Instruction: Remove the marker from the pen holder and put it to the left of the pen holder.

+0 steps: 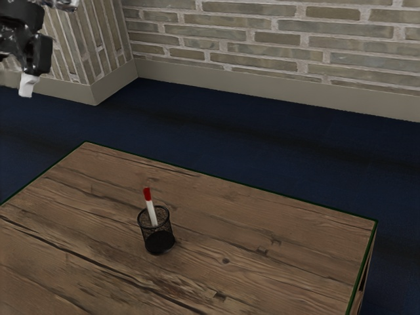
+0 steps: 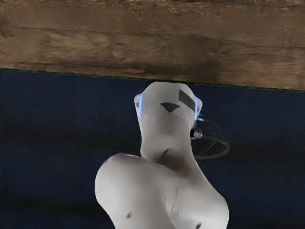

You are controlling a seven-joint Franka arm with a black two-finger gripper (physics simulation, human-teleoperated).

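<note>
The gripper (image 1: 27, 85) is at the exterior view's upper left, well apart from the 1 marker (image 1: 150, 207) and touching neither it nor the holder (image 1: 159, 243); I cannot tell whether it is open or closed. The marker is in the holder on the table (image 1: 289, 262), red end up, leaning slightly toward the exterior view's left. The wrist view shows the arm's pale body (image 2: 167, 176) beside the table edge.

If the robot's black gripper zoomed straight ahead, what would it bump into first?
Probably my own smooth white arm, which the wrist view faces; how far ahead of my gripper it stands is unclear.
</note>
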